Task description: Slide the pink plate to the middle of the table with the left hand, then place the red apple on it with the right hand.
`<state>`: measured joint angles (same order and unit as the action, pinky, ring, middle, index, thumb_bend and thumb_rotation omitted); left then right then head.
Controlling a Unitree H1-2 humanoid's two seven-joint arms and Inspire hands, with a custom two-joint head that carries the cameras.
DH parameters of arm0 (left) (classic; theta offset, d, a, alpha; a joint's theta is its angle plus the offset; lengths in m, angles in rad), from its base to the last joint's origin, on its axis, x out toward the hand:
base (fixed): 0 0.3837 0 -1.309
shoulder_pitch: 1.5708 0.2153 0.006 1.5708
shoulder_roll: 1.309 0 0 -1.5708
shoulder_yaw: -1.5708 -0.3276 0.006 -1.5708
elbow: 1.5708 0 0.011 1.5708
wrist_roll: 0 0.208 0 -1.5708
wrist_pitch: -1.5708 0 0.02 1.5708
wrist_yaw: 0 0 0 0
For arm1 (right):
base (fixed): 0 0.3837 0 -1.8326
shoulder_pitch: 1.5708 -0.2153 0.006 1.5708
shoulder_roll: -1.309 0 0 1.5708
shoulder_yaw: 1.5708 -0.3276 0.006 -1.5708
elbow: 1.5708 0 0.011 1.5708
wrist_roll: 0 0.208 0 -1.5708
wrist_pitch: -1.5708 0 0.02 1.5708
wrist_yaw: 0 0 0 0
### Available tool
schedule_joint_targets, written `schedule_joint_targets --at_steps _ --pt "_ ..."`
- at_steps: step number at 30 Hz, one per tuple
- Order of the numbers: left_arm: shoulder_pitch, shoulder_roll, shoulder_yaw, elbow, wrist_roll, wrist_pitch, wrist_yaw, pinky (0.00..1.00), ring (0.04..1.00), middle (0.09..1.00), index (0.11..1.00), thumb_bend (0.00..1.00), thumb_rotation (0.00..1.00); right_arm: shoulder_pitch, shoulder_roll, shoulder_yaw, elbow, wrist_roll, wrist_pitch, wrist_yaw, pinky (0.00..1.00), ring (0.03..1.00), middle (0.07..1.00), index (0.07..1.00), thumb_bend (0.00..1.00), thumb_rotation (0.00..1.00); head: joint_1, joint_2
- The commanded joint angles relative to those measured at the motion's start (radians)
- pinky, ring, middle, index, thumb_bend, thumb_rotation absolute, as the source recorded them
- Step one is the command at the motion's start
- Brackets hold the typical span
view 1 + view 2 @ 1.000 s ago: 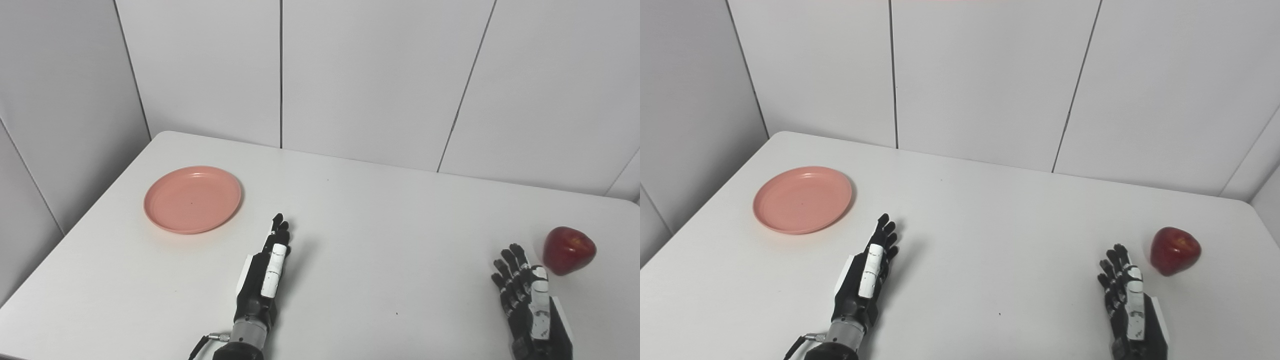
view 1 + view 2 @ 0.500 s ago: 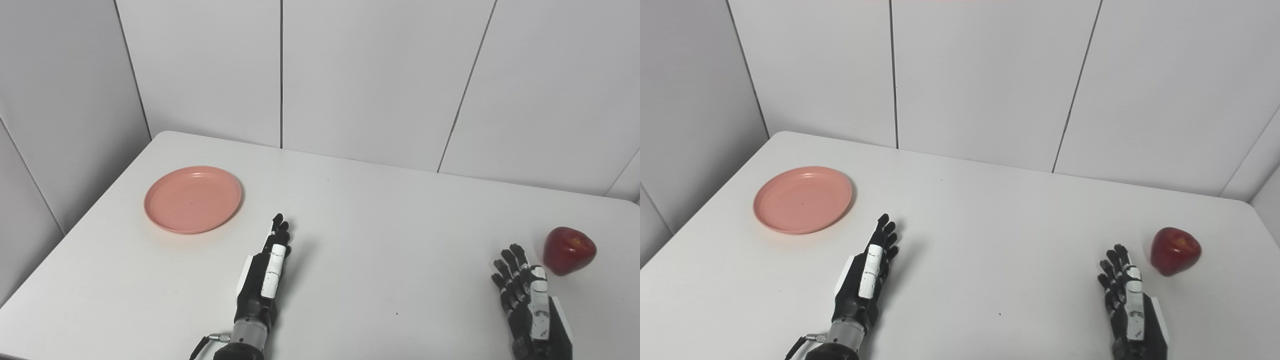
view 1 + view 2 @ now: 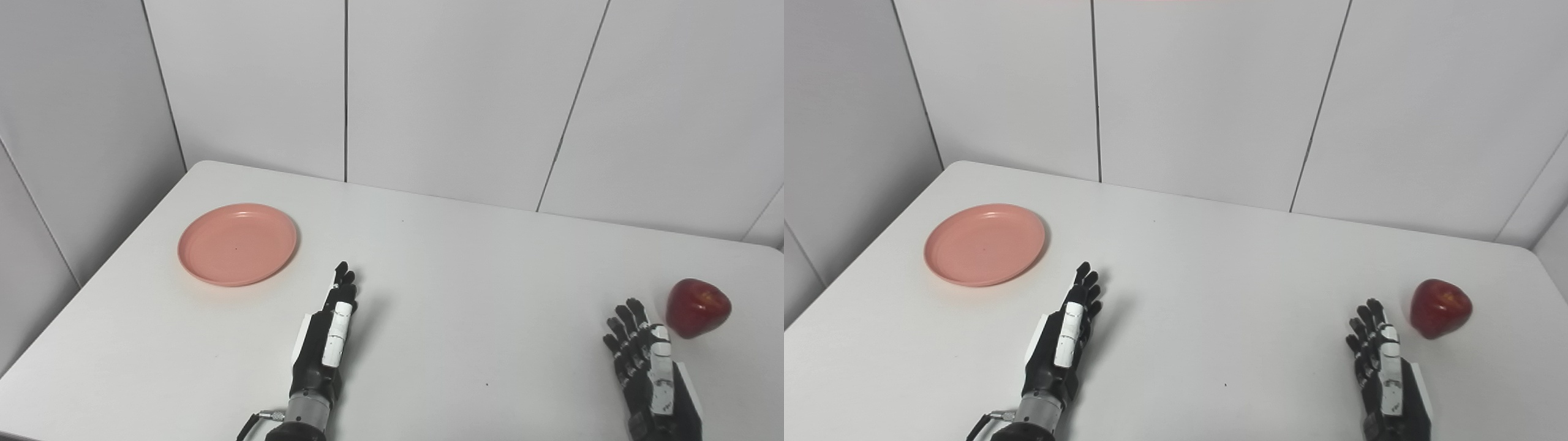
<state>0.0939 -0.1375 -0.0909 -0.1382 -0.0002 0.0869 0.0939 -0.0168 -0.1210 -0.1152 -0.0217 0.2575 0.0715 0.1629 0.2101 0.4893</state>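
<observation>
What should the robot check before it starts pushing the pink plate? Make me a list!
1. Pink plate has nothing on it: ok.
2. Left hand is open and holds nothing: ok.
3. Left hand touches the plate: not ok, it is apart, nearer the robot and to the plate's right.
4. Middle of the table is bare for the plate: ok.
5. Red apple sits out of the sliding path, far right: ok.
6. Right hand is open, beside the apple, not touching: ok.
</observation>
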Motion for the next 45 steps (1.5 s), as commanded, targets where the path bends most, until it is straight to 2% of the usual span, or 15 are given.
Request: schedule_joint_targets --at_steps 1,22,25,27,29,37,45 --pt "0.030 -0.015 0.002 0.009 0.008 -0.010 0.008 1.00 1.000 1.000 1.000 0.82 0.97 0.022 0.000 -0.003 0.042 0.008 -0.035 0.013 1.00 0.987 0.985 0.987 0.84 1.00 0.002 0.001" --pt "0.013 -0.013 0.015 0.056 0.007 -0.058 0.001 1.00 1.000 1.000 1.000 0.81 0.96 -0.001 0.003 -0.004 0.115 0.011 -0.093 0.029 1.00 0.989 0.984 0.989 0.86 1.00 0.002 -0.029" --pt "0.009 -0.004 0.017 0.046 -0.005 -0.057 -0.013 1.00 1.000 0.999 1.000 0.80 0.98 -0.003 0.002 -0.004 0.125 0.011 -0.102 0.033 1.00 0.990 0.986 0.993 0.86 1.00 0.004 -0.031" --pt "0.005 0.008 0.014 0.022 -0.014 -0.047 -0.031 1.00 1.000 0.994 1.000 0.80 1.00 -0.003 0.001 -0.003 0.127 0.010 -0.104 0.034 1.00 0.987 0.985 0.989 0.86 1.00 0.007 -0.031" --pt "0.002 0.013 0.018 -0.019 -0.032 -0.017 -0.048 1.00 1.000 0.971 0.997 0.84 1.00 -0.003 0.001 -0.001 0.127 0.008 -0.104 0.033 1.00 0.983 0.983 0.983 0.85 1.00 0.008 -0.031" --pt "-0.025 0.015 0.044 -0.137 -0.094 0.080 -0.075 1.00 0.967 0.938 0.964 0.89 1.00 -0.003 0.005 0.002 0.132 0.011 -0.114 0.040 1.00 0.986 0.983 0.985 0.85 1.00 0.004 -0.028" --pt "-0.102 0.041 0.083 -0.207 -0.146 0.147 -0.091 1.00 0.962 0.923 0.941 0.92 1.00 0.001 0.009 0.008 0.120 0.005 -0.112 0.035 1.00 0.984 0.984 0.986 0.85 1.00 0.002 -0.024"
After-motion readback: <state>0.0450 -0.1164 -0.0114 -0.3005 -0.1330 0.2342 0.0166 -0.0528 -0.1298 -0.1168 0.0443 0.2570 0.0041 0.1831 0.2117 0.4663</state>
